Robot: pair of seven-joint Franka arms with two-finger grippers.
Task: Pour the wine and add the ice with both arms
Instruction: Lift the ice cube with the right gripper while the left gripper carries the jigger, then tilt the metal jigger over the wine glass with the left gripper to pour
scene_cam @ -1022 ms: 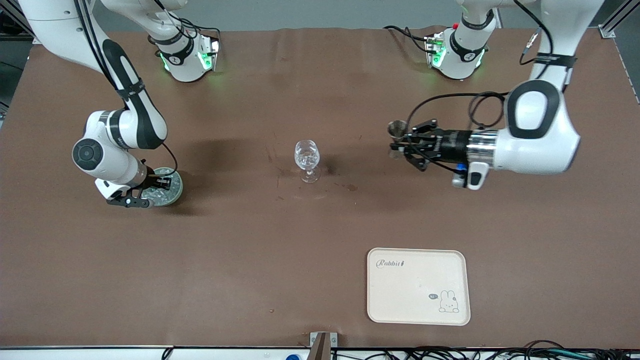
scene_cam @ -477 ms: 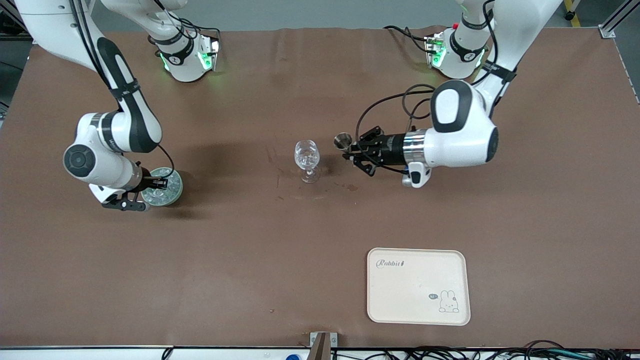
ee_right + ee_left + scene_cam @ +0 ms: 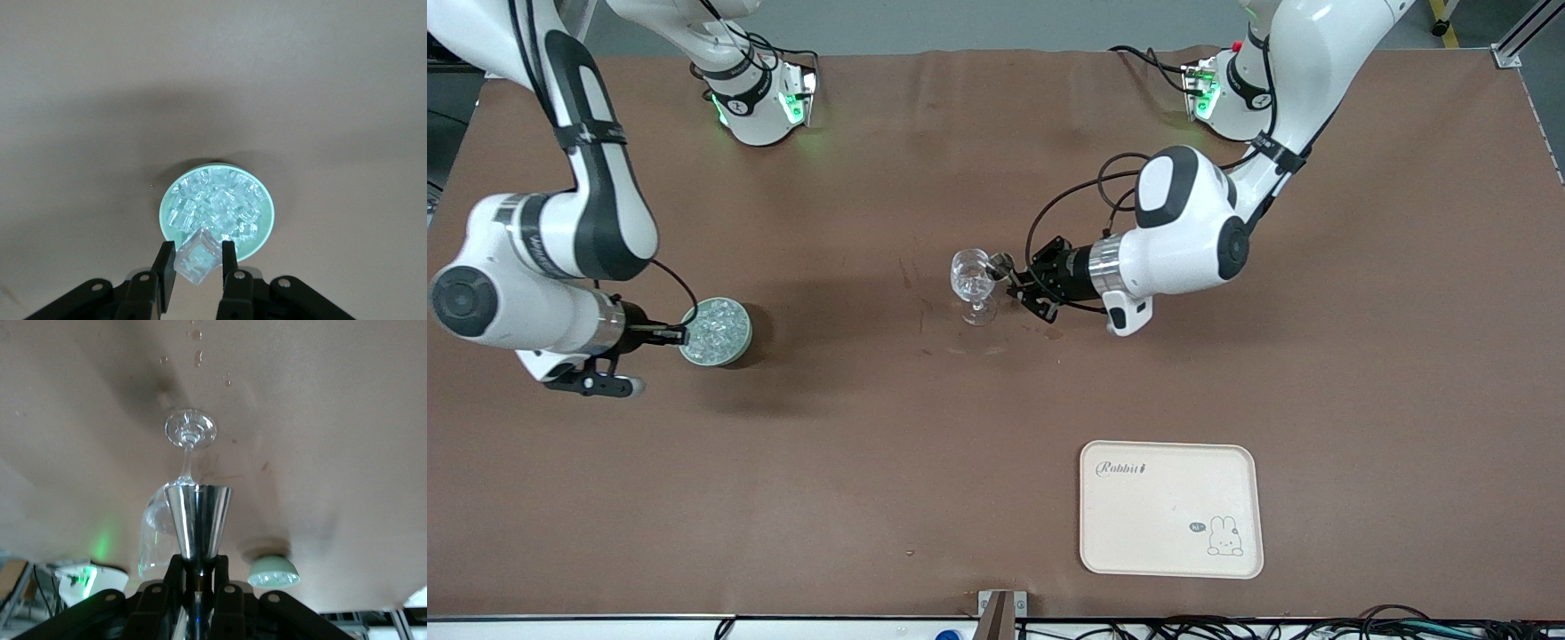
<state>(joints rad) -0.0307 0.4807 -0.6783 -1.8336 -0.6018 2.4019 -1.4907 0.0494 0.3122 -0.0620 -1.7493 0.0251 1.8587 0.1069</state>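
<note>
A clear stemmed glass (image 3: 973, 283) stands at mid-table. My left gripper (image 3: 1011, 279) is shut on a steel jigger (image 3: 996, 264), tipped on its side with its mouth at the glass's rim. In the left wrist view the jigger (image 3: 198, 520) points at the glass (image 3: 189, 433). The wine is out of view. A pale green bowl (image 3: 740, 341) heaped with ice (image 3: 714, 327) sits toward the right arm's end. My right gripper (image 3: 677, 335) hangs high over the bowl's edge. It is shut on one ice cube (image 3: 197, 257), above the bowl (image 3: 265, 230) and its ice (image 3: 213, 200).
A cream tray (image 3: 1172, 508) with a rabbit drawing lies nearer the front camera, toward the left arm's end. Dark spots (image 3: 1049, 333) mark the brown cloth beside the glass. Droplets (image 3: 197, 353) lie past the glass's foot. The green bowl (image 3: 273, 570) shows in the left wrist view too.
My left arm swept the jigger from its end of the table to the glass and tipped it. My right gripper rose out of the bowl with an ice cube, drawing back high above the rim.
</note>
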